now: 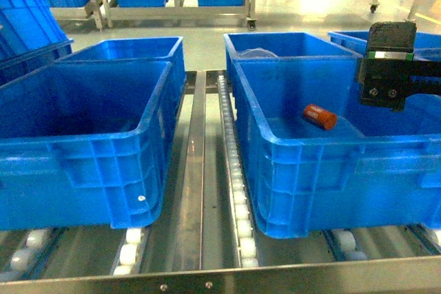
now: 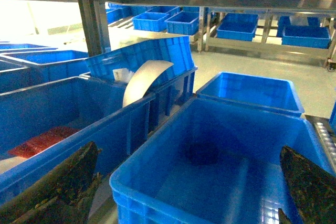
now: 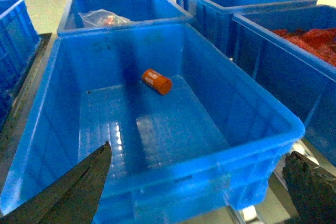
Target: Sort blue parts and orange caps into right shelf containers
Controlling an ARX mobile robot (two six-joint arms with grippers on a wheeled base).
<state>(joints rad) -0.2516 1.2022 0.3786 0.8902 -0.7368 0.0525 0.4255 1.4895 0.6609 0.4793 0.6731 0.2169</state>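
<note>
Your orange cap (image 1: 320,116) lies on its side on the floor of the front right crate (image 1: 324,191); your right gripper (image 3: 197,192), fingers spread and empty, hovers above that crate's near rim.

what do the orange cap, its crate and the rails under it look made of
Orange cap: probably plastic or a wrapped sleeve, matte, with white side print.
Blue crate: moulded plastic, slightly glossy, with a ribbed rim and soft reflections on its floor.
Rails: bare brushed metal, likely steel, carrying pale rollers that look plastic.
</note>
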